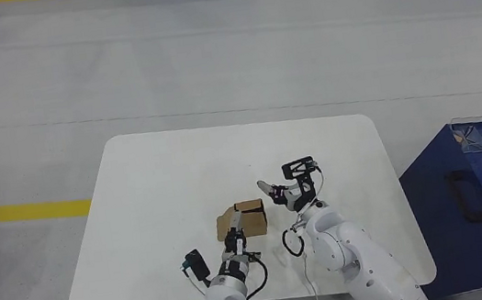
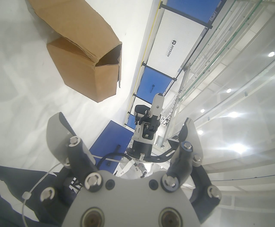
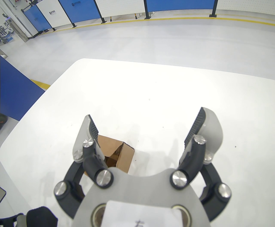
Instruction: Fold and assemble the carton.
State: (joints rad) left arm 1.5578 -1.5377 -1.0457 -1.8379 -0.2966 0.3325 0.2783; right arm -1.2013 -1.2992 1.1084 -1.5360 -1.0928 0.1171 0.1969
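A brown cardboard carton (image 1: pixel 243 218) is seen lying on the white desk (image 1: pixel 180 177). In the top view it is set toward the desk's 6 o'clock edge, about midway along that edge. In the left wrist view one end of the carton (image 2: pixel 86 55) is shown open, with the dark inside visible, and its walls are creased and skewed rather than squared.

The left gripper (image 1: pixel 235 240) reaches in from 6 o'clock of the carton, with its fingers above it. Its jaws are held apart with nothing between them, and in its own wrist view a strip of bare desk is seen between them and the carton.

The right gripper (image 1: pixel 272 189) is placed at about 2 o'clock of the carton, near its far corner. Its jaws are also spread apart and nothing is gripped. In the right wrist view the carton's open end is partly hidden behind one finger (image 3: pixel 90 129), and whether it is touched cannot be told.

A blue cabinet (image 1: pixel 471 201) is seen on the floor at 3 o'clock of the desk.
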